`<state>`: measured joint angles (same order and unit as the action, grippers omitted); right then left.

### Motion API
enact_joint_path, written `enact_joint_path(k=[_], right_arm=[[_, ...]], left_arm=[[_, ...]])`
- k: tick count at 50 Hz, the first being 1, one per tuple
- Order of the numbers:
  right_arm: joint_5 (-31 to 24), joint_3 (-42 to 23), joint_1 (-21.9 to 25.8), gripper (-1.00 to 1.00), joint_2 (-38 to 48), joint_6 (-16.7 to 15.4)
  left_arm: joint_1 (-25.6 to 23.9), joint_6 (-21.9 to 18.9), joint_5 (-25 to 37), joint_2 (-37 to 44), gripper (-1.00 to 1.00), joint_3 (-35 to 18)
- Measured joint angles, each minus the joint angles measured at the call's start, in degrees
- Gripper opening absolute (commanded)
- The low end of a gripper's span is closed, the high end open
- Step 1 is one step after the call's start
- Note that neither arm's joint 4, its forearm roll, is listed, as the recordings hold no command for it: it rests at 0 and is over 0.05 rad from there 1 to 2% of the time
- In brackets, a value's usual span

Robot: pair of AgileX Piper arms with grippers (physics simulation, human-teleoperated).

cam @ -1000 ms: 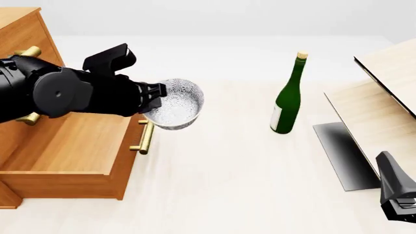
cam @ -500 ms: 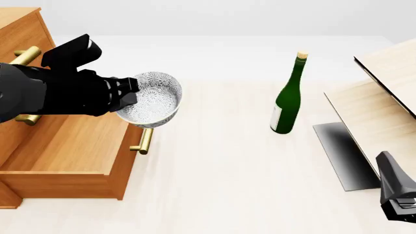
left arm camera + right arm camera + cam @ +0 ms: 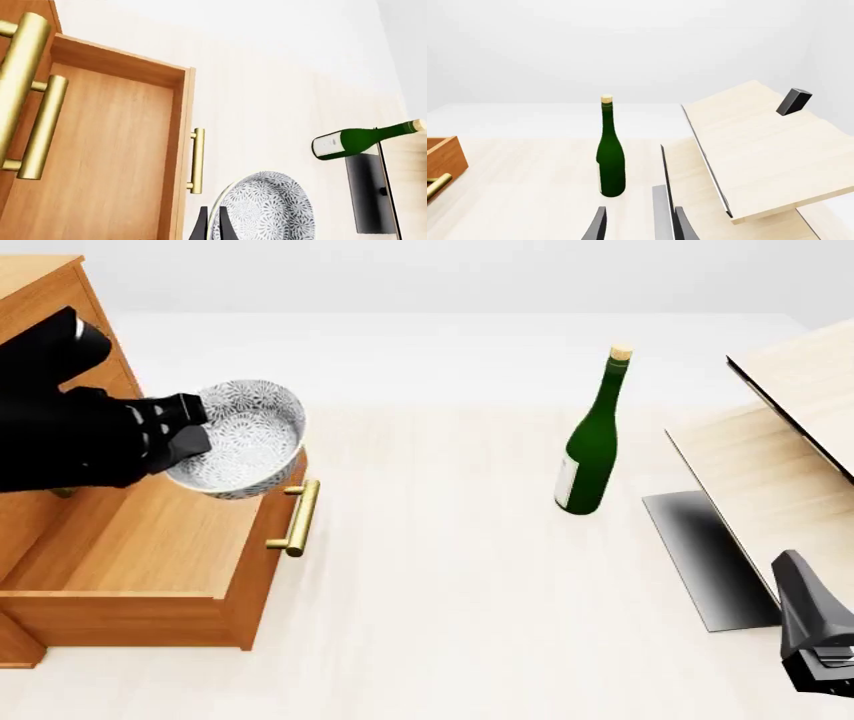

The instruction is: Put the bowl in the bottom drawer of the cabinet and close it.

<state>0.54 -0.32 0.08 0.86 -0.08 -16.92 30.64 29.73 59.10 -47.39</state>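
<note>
The left claw point(image 3: 187, 435) pinches the near-left rim of the bowl point(image 3: 240, 450), one finger inside and one outside, holding it tilted in the air above the far-right corner of the pulled-out bottom drawer point(image 3: 147, 540) of the cabinet point(image 3: 47, 310), which stands at about 9 o'clock on the tabletop point(image 3: 441, 570). The drawer's brass handle point(image 3: 296, 518) sits just below the bowl at its 5 o'clock side. The right claw point(image 3: 637, 225) rests low at 4 o'clock with its fingers spread and empty, facing the upright green bottle point(image 3: 594, 435) and the pale wooden boards point(image 3: 787, 440) at 3 o'clock.
</note>
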Motion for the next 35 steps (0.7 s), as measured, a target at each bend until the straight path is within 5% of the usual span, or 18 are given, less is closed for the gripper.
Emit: enact_joint_path(k=[35], right_arm=[[0.0, 0.0, 0.0, 1.00, 0.0, 0.0]], left_arm=[[12.3, -5.5, -0.3, -1.0, -1.00, 2.9]])
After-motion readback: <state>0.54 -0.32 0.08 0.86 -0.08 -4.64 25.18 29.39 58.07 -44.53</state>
